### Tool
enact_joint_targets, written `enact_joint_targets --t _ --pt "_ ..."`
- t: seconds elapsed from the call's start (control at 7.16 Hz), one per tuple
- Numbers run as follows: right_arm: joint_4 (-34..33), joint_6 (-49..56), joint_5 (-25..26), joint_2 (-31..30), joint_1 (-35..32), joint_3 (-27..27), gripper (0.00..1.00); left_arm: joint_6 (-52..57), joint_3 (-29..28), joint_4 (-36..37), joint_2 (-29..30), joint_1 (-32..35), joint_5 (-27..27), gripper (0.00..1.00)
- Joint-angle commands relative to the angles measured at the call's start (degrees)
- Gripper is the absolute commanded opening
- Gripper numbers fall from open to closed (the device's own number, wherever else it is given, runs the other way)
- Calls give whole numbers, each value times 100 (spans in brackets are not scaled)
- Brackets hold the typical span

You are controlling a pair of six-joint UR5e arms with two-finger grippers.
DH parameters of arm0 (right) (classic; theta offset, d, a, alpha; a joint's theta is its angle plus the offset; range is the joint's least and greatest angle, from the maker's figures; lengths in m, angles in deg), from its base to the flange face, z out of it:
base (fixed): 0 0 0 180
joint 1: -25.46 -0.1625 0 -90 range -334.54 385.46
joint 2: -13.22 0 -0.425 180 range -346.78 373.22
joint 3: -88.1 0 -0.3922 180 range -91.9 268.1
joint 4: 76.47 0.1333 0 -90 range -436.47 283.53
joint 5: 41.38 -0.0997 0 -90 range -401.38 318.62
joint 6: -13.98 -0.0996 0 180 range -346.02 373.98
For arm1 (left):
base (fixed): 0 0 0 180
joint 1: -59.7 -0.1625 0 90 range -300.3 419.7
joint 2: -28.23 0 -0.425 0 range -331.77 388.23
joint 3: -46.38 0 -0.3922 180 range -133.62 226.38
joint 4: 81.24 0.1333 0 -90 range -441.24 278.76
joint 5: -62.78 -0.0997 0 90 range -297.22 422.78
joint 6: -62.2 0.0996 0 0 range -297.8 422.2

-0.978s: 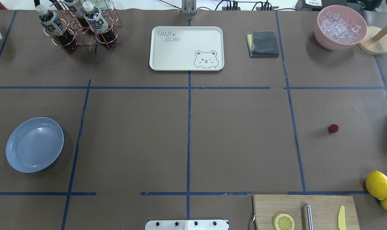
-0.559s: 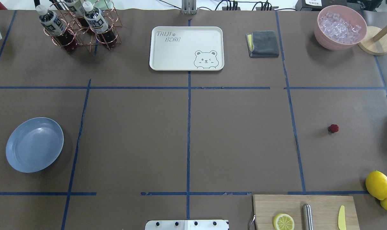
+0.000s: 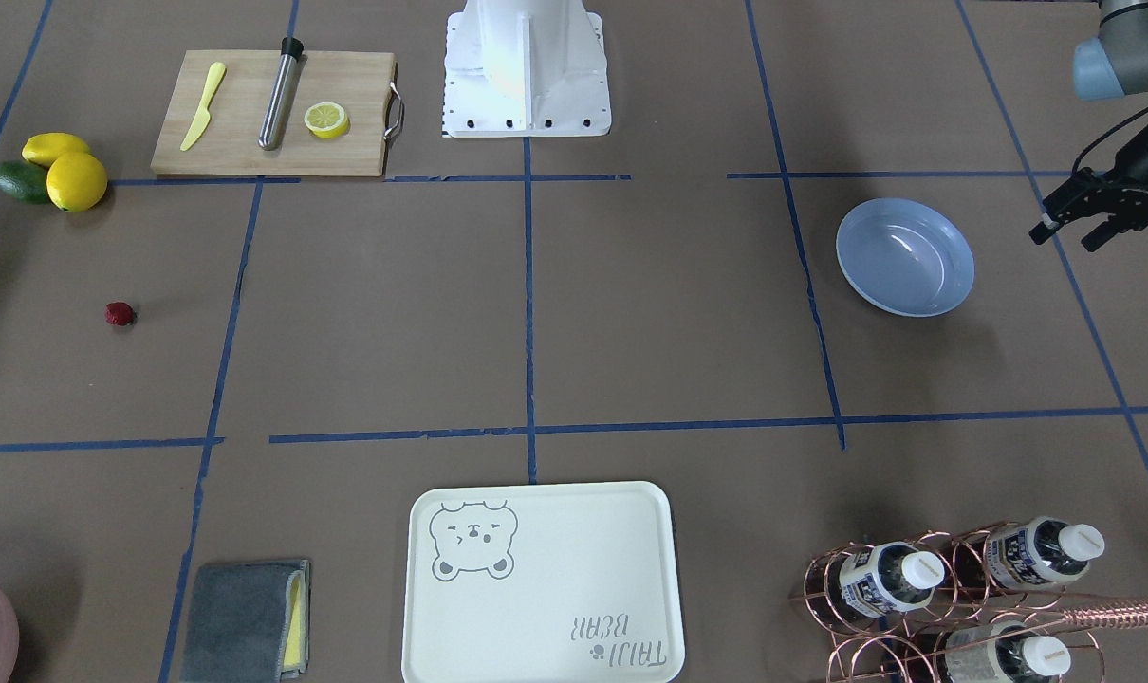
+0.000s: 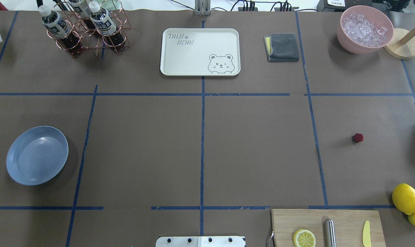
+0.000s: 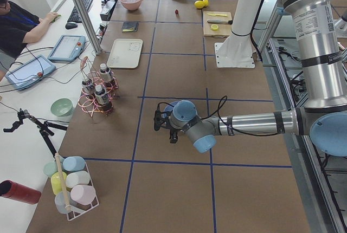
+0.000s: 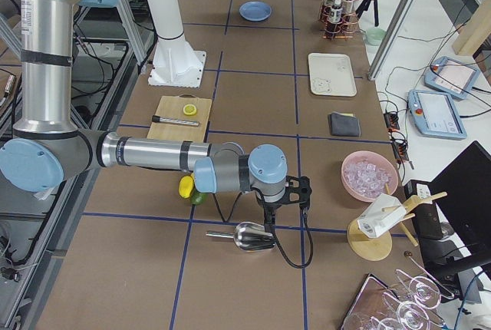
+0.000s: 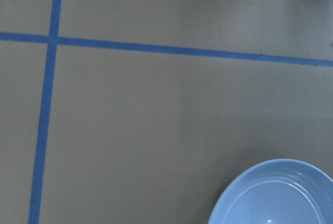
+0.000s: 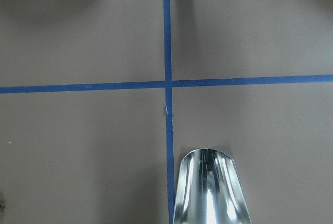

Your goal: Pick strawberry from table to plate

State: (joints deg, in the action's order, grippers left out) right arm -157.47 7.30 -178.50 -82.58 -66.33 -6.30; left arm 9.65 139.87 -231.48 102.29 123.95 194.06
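Black fingers (image 3: pixel 1044 230) of the left gripper (image 3: pixel 1065 237) are spread apart, nothing between them. It hangs above the table (image 4: pixel 255 154) near the plate (image 3: pixel 906 256), off the plate's outer side, on the robot's left, not over it. Left wrist view: only an arc of the plate's rim in the lower right corner, the rest bare brown paper and blue tape lines.

Right gripper (image 6: pixel 288 203) shows only in the right side view, its fingers spread apart, nothing between them. It sits at the far end of the table from the plate, well above the paper, just beside a metal scoop (image 6: pixel 249 235). Right wrist view: scoop's shiny mouth at bottom centre, a tape cross above it.

Plate is light blue, glossy, empty, flat on the table. The strawberry (image 4: pixel 357 138) is small, dark red, lying on the table well apart from the plate, across the whole table width toward the robot's right, touching nothing. Neither gripper is near it.

Further from the plate still, past the strawberry: lemons (image 4: pixel 405 198). At the near edge: a wooden cutting board (image 4: pixel 325 223) with a lemon half. Cream bear tray (image 4: pixel 200 51) lies at the far edge, between the plate's side and the strawberry's side.
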Motion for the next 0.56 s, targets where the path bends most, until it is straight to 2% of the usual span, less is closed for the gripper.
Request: enact_joint_targets --t 0.0,0.42 --pt "-3 -9 -34 0 3 -8 100 -525 -6 -146 -58 -673 -759 100" --pt "-3 0 -315 9 12 -8 100 -904 -77 -155 -6 -1229 -1261 100"
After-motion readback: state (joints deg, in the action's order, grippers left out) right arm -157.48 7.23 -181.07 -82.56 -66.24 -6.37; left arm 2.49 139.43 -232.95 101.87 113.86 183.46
